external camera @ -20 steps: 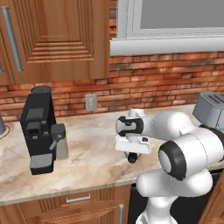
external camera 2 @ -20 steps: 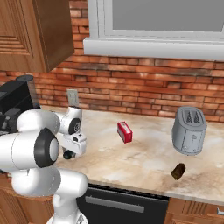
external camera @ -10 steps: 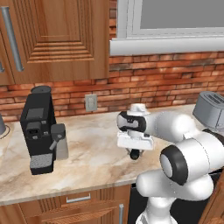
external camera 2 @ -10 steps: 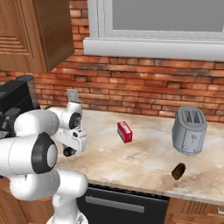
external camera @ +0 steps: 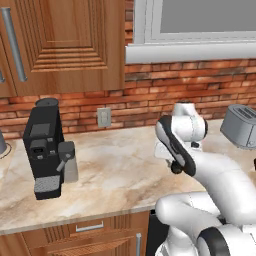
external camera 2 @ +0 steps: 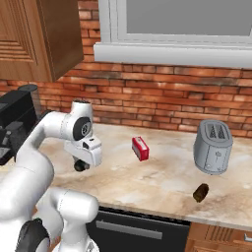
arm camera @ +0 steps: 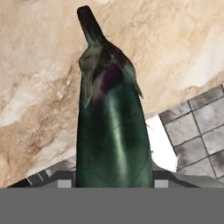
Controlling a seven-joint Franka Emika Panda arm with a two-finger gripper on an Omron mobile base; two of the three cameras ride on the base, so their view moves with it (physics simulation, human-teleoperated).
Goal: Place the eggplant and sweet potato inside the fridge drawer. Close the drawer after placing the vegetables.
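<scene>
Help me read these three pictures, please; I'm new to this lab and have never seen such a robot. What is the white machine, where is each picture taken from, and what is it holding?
The white machine is a rendered robot arm on a driving base, facing a marble kitchen counter. Two pictures come from cameras on the base, behind the arm to its left and right. The third looks along the tool from the hand.

On the counter stand a black coffee machine, a grey toaster and a small red-and-white box. A brown lump near the front edge is the sweet potato.

The hand picture shows the dark eggplant close up, apparently held in the tool, with counter and floor tiles beneath.
</scene>
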